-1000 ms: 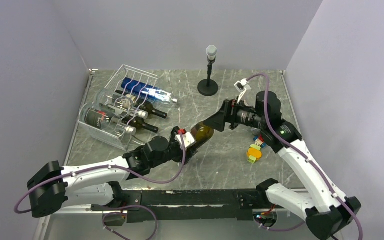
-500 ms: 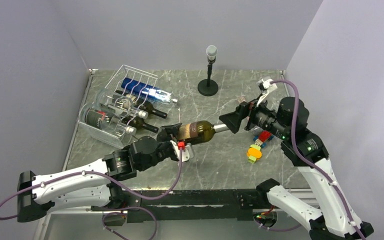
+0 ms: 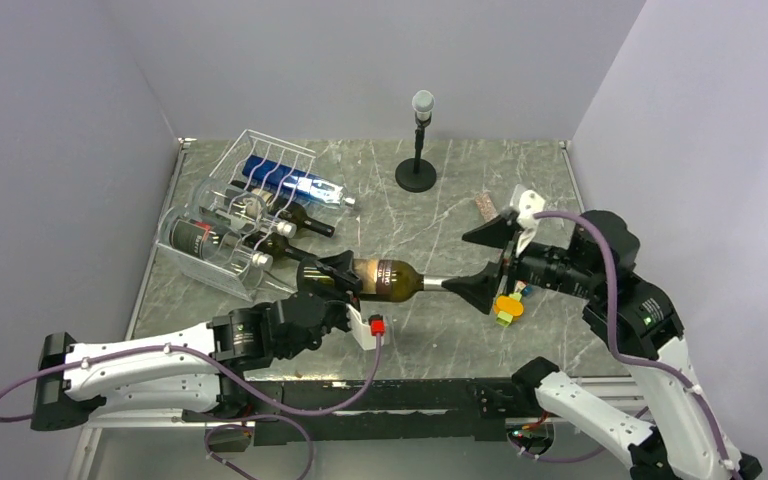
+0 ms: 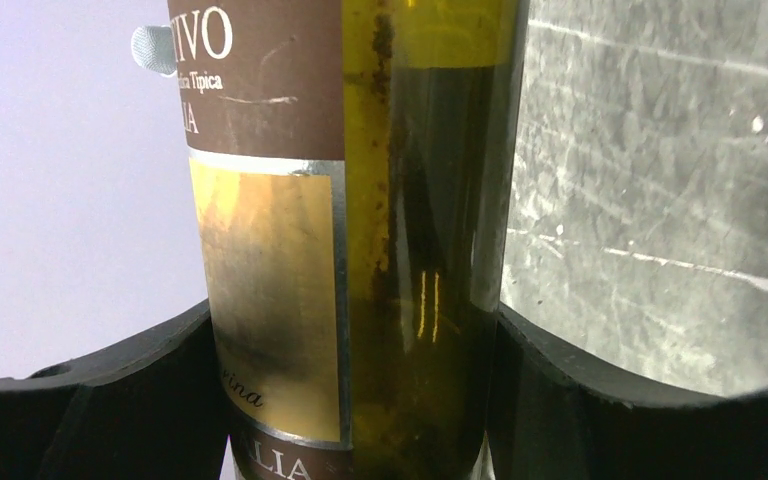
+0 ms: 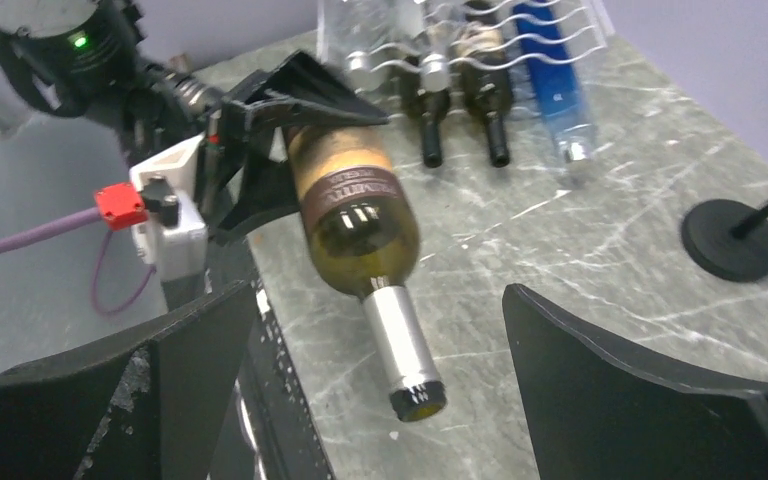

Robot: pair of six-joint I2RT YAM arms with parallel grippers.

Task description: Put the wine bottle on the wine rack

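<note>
The wine bottle [image 3: 388, 279], dark green glass with a brown and gold label, hangs level above the table with its silver neck pointing right. My left gripper [image 3: 343, 276] is shut on its body; in the left wrist view both fingers [image 4: 600, 400] press the bottle [image 4: 360, 230]. My right gripper [image 3: 480, 262] is open just off the neck's end and touches nothing. In the right wrist view the neck [image 5: 400, 340] lies between the spread fingers [image 5: 610, 390]. The white wire wine rack [image 3: 282, 148] sits at the back left with several bottles on it.
A black microphone stand [image 3: 417, 140] stands at the back centre. Coloured toy blocks [image 3: 508, 302] lie under the right gripper, with a small brown piece [image 3: 484, 205] farther back. Grey walls close in the left, back and right sides.
My right gripper has stayed open and drawn back to the right. My left gripper still holds the bottle and has carried it nearer and level.
</note>
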